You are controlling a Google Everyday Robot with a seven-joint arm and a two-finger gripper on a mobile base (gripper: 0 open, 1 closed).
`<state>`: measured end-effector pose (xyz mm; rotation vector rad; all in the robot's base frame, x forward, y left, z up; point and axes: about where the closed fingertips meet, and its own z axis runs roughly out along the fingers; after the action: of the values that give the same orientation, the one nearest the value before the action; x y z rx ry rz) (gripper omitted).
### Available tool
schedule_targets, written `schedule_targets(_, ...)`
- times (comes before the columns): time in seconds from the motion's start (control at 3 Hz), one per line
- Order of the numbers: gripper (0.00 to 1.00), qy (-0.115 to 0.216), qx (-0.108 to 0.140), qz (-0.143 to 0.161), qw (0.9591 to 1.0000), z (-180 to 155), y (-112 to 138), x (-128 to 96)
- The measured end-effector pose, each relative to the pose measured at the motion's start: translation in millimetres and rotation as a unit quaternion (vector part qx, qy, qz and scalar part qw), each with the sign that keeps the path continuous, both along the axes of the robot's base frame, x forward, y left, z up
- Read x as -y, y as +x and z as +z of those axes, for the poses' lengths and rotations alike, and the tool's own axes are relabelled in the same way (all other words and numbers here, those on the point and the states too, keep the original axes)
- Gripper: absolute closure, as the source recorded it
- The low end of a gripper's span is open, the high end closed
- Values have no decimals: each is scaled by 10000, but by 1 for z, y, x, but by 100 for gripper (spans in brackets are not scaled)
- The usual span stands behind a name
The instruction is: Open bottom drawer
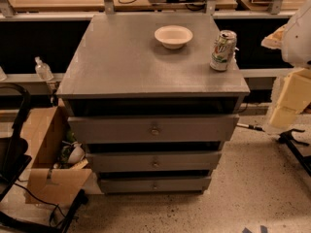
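Grey cabinet stands centre frame, three drawers stacked. Bottom drawer sits lowest, just above the speckled floor, its front tucked back under the middle drawer; it reads as not yet pulled. Small round knob at its centre, dim and low. Gripper, the pale yellow blocky piece at the right edge of frame, hangs beside the cabinet's right side at about top-drawer height, well apart from the knob; it is fully open. Risks, as judged: three near-identical knobs line up vertically, so a slightly high approach would catch the middle drawer or the top drawer instead. The bottom knob is small and shadowed, so a shallow grasp could slip off on the pull. The reach runs down and across past the cabinet's right corner, and a knock there could shake the can, upright near the right edge of the top. The bowl sits further back and looks less exposed. The low target also leaves little room above the floor.
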<state>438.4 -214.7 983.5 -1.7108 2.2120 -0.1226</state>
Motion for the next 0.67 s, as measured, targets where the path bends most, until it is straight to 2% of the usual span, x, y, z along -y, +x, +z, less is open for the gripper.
schedule_targets(0.33,0,0,0,0,10000,0,0,0)
schedule_targets(0.67,0,123,169,81,9997,-17,10,0)
